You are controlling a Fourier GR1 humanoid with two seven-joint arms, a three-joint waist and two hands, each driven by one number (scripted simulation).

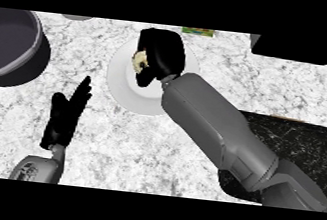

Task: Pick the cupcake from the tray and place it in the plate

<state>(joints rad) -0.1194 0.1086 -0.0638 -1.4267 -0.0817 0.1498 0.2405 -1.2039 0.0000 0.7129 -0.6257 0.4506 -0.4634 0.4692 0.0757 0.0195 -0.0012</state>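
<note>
My right hand (163, 54) is over the white plate (128, 90) at the upper middle of the head view. Its fingers curl round the cupcake (139, 59), of which only a pale yellowish sliver shows at the hand's left side. I cannot tell whether the cupcake touches the plate. The dark speckled tray (304, 142) lies at the right, partly hidden under my right forearm. My left hand (67, 114) rests open at the lower left, fingers pointing up, apart from the plate.
A large dark grey pot (10, 45) stands at the upper left. A black box (299, 48) sits at the upper right corner. A small green and yellow object (198, 31) lies at the back edge, behind the plate.
</note>
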